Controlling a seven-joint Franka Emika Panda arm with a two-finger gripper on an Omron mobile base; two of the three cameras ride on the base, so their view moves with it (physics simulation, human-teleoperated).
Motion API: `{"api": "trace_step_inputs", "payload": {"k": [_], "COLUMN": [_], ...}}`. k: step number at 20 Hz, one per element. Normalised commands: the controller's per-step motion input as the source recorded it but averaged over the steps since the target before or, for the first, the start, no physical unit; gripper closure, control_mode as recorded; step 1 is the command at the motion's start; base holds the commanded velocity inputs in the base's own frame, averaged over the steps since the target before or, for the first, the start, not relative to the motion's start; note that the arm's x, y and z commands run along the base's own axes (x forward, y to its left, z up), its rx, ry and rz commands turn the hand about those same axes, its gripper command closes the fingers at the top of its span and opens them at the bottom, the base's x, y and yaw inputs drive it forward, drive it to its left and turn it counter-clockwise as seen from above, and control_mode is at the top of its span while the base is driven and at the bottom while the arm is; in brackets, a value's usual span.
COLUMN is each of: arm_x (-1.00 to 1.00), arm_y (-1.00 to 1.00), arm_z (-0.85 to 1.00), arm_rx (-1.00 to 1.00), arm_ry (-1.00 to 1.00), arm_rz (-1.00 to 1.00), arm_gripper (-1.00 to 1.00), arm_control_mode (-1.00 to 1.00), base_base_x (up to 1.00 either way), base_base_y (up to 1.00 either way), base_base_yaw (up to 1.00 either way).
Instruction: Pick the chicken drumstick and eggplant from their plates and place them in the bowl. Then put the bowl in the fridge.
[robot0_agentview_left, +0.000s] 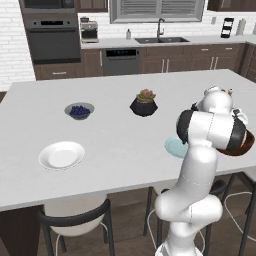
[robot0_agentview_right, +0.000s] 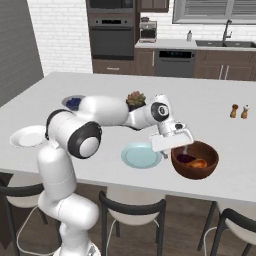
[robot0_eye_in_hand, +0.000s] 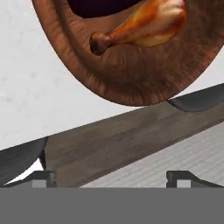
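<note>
Wooden and reddish-brown, the bowl (robot0_agentview_left: 239, 148) was glimpsed in the left base view at about four o'clock on the table (robot0_agentview_left: 120, 145), largely hidden behind the arm, with the pale blue plate (robot0_agentview_left: 175, 146) just beside it and the white plate (robot0_agentview_left: 61, 155) well apart at eight o'clock, both bare.

From the right base view, the bowl (robot0_agentview_right: 207, 154) was seen near the table's front edge at five o'clock, with the eggplant (robot0_agentview_right: 186, 158) and the chicken drumstick (robot0_agentview_right: 198, 163) already lying inside it. The end effector (robot0_agentview_right: 176, 150) was poised at the bowl's nine-o'clock rim, above the gap between bowl and blue plate (robot0_agentview_right: 139, 155); its jaws were spread wide and nothing was held. Contact with the rim could not be settled from this view.

Through the hand view, the bowl's inner wall (robot0_eye_in_hand: 131, 74) was shown at twelve o'clock with the drumstick (robot0_eye_in_hand: 140, 26) resting in it, and the two fingertips (robot0_eye_in_hand: 43, 177) stood far apart at the bottom, gripping nothing.

The bowl was judged rigid, fairly heavy once loaded, and too broad to span; its thick rim would be best pinched, one finger inside and one outside, and kept level so that the glossy contents would not roll.
</note>
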Motion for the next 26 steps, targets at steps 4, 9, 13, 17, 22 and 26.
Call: {"api": "trace_step_inputs", "payload": {"k": [4, 9, 13, 17, 22, 26], "arm_x": [0.20, 0.09, 0.25, 0.43, 0.53, 0.36], "arm_y": [0.00, 0.00, 0.00, -0.01, -0.07, -0.03], "arm_z": [-0.12, -0.19, -0.03, 0.00, -0.09, -0.40], "arm_rx": [0.00, 0.11, 0.21, 0.05, 0.02, 0.06], "arm_ry": [-0.15, -0.26, -0.10, 0.00, 0.00, -0.05], "arm_rz": [0.33, 0.18, 0.02, 0.01, 0.05, 0.09], "arm_gripper": [-1.00, -1.00, -1.00, -1.00, -1.00, -1.00], "arm_control_mode": [-1.00, -1.00, -1.00, -1.00, -1.00, -1.00], "base_base_x": [0.00, 0.00, 0.00, 0.00, 0.00, 0.00], "base_base_y": [0.00, 0.00, 0.00, 0.00, 0.00, 0.00], "base_base_yaw": [0.00, 0.00, 0.00, 0.00, 0.00, 0.00]}}
